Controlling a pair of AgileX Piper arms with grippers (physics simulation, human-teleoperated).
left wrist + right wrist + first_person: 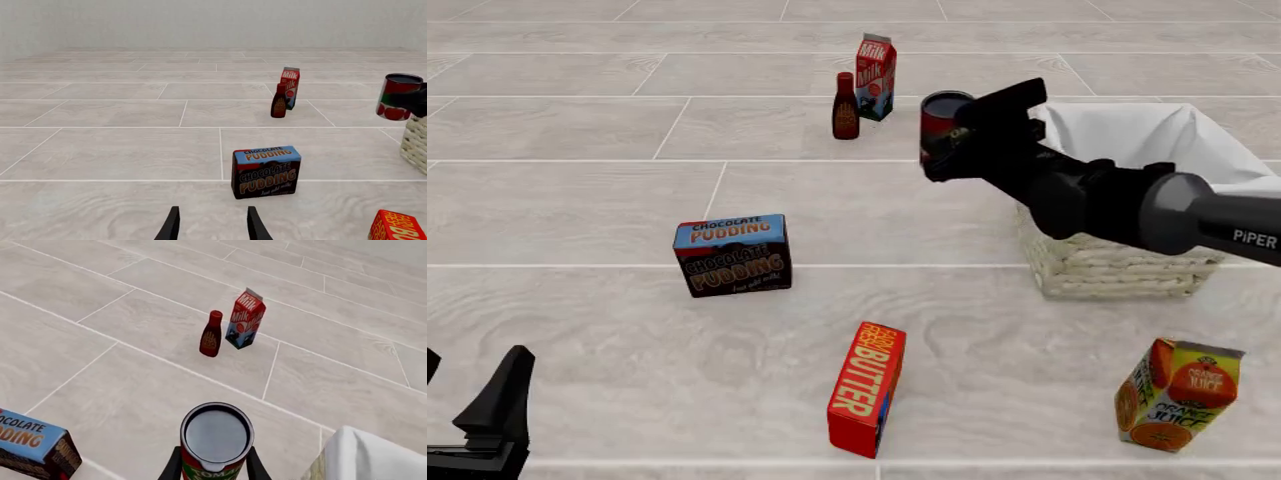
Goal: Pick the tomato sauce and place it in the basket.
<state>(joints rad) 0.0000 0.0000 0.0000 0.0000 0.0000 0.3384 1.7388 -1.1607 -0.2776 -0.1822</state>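
Observation:
The tomato sauce (940, 125), a small tin with a dark metal top and red label, hangs in the air just left of the basket (1121, 270). My right gripper (950, 140) is shut on it; in the right wrist view the tomato sauce (215, 440) sits upright between the fingers (255, 465). The left wrist view shows the tomato sauce (397, 97) at the right edge above the basket (417, 145) corner. My left gripper (212, 225) is open low at the near left, holding nothing; in the front view the left gripper (474, 410) shows at the bottom left corner.
A chocolate pudding box (733, 254) stands left of centre. A red butter box (868, 388) stands near the front, an orange juice carton (1177, 393) at the front right. A dark red bottle (846, 106) and a milk carton (877, 77) stand at the back.

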